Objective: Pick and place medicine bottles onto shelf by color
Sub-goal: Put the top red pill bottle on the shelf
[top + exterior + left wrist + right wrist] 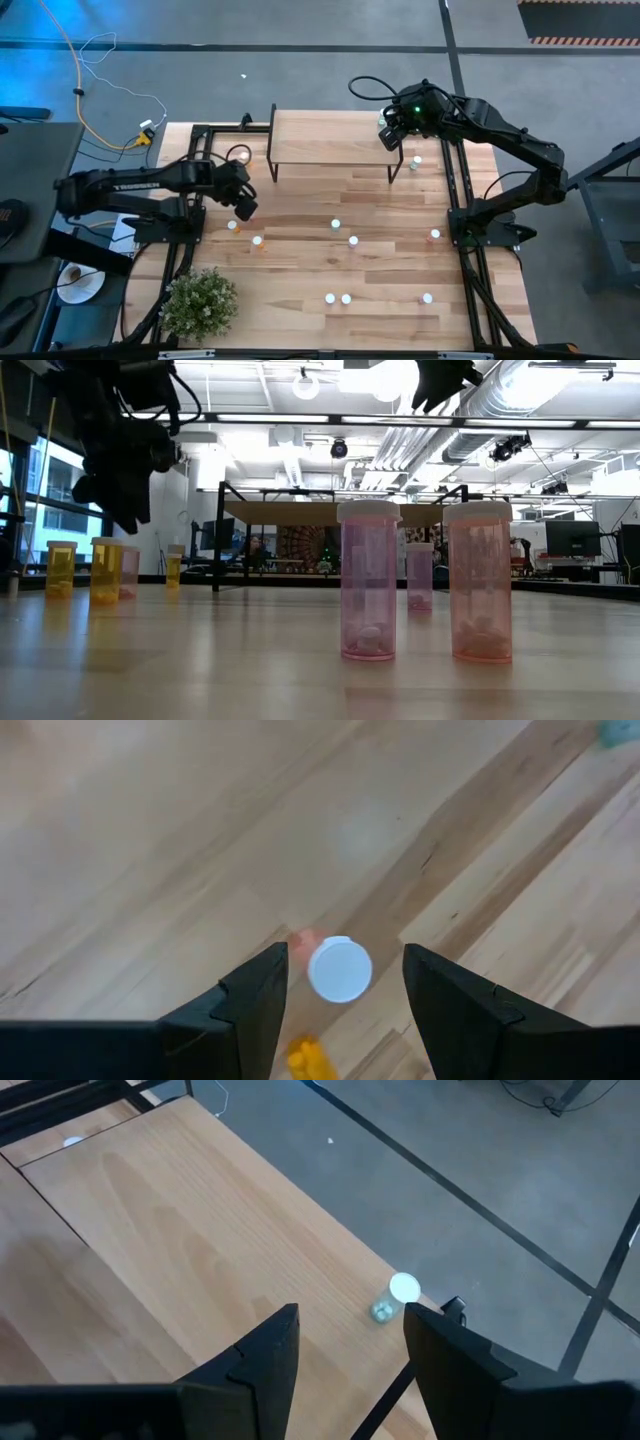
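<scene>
Left gripper (340,1010): hangs above the left part of the tabletop with fingers spread and nothing held; a white-capped bottle (340,969) stands on the wood right under the gap, so this looks like lining up for a straight-down grasp.
Right gripper (345,1370): raised over the shelf's right end, fingers apart and empty; a pale green bottle (394,1298) stands upright at the shelf's edge just ahead of it, which suits a placement already made there.
Shelf (320,135): light-wood platform at the far middle of the table; from above, only that one bottle can be made out on it, near the right corner.
Bottles on the table: white caps dot the tabletop (380,200) mostly well apart, which leaves the fingers room around most of them; one cap (232,226) is just beside the left gripper.
Low view: a purple and a pink bottle (369,581) stand close to the camera, yellow-orange ones (105,570) farther off to the side.
Progress: most bottles appear unsorted.
Plant (197,303): at the near left corner, clear of the work.
</scene>
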`<action>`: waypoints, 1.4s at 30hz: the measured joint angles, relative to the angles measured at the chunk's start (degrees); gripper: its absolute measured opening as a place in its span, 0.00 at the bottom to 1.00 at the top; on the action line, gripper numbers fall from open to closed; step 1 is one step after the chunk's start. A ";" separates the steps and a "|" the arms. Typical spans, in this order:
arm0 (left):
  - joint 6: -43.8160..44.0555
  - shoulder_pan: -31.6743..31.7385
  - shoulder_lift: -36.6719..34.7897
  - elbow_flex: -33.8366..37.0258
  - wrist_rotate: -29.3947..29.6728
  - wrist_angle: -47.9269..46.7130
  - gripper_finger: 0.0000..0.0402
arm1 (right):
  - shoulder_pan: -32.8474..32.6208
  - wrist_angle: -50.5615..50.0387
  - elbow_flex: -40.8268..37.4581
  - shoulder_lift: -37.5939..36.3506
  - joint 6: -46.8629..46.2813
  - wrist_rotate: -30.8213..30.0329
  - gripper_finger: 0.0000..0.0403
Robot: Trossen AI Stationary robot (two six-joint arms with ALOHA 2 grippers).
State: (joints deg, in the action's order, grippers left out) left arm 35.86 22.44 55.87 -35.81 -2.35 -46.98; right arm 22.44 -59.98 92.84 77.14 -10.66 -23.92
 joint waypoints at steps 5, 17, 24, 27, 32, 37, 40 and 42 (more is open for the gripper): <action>0.02 -0.45 2.47 0.00 0.02 0.02 0.47 | 0.00 -0.14 0.00 0.00 0.11 0.02 0.43; 1.46 -4.44 6.61 0.02 1.74 0.71 0.47 | 0.00 -0.14 0.00 0.00 0.15 0.00 0.43; 2.56 -5.86 8.47 0.02 4.18 0.70 0.47 | 0.00 -0.14 0.00 0.00 0.15 0.02 0.43; 2.56 -6.10 9.42 0.02 4.74 0.81 0.47 | 0.00 -0.14 0.00 0.00 0.15 0.02 0.43; 2.56 -6.32 10.34 0.04 5.16 0.92 0.46 | 0.00 -0.14 0.00 0.02 0.15 0.02 0.43; 2.43 -7.03 11.66 0.04 6.02 1.11 0.41 | 0.00 -0.14 0.00 0.02 0.15 0.02 0.43; 1.41 -7.34 12.03 0.04 6.18 2.53 0.38 | 0.00 -0.14 0.00 0.02 0.15 0.02 0.43; 1.03 -7.59 12.03 0.04 6.10 3.33 0.36 | 0.01 -0.14 0.00 0.02 0.15 0.02 0.43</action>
State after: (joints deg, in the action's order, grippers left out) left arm 36.88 14.85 67.90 -35.77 3.75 -43.65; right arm 22.44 -60.12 92.84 77.17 -10.50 -23.90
